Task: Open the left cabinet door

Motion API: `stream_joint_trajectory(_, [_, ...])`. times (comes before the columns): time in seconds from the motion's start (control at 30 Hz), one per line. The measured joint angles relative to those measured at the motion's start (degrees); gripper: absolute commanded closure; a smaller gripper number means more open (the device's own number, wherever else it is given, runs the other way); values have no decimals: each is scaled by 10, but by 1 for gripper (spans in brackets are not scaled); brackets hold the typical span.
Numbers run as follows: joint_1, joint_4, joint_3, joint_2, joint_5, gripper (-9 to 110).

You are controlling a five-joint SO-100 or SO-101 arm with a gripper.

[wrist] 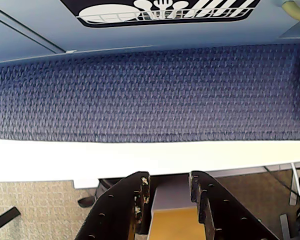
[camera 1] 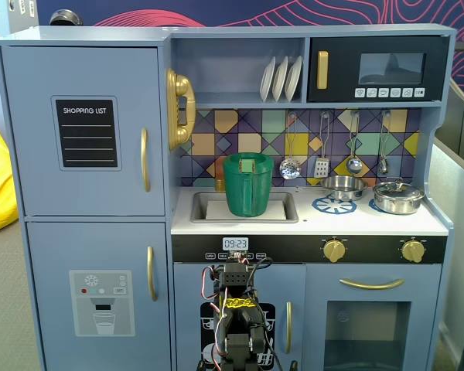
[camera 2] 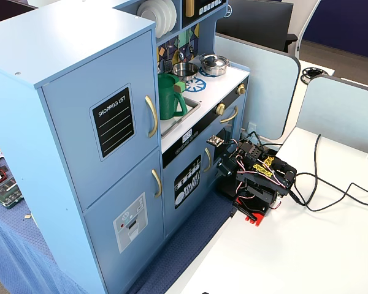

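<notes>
The left cabinet door [camera 1: 85, 131] is blue-grey with a black "SHOPPING LIST" panel and a vertical gold bar handle [camera 1: 145, 159]. It stands shut, flush with the cabinet, at the upper left of the toy kitchen; it also shows in the other fixed view [camera 2: 101, 128]. My arm [camera 1: 236, 325] sits folded low in front of the kitchen's lower middle, far below and right of that handle. In the wrist view my gripper [wrist: 168, 182] has its black jaws slightly apart with nothing between them. It points at the blue cloth and the white table edge.
Below the left door is the door with the grey water-dispenser panel [camera 1: 100, 301]. The narrow dish-rack door [camera 2: 187, 182] is just behind my arm [camera 2: 254, 184]. A green pitcher [camera 1: 247, 184] stands in the sink. Cables [camera 2: 331, 190] trail over the white table [camera 2: 306, 257].
</notes>
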Motion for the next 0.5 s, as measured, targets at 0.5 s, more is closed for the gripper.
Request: stream_joint_trajectory(0.5, [7,-3,-4,0,88,101])
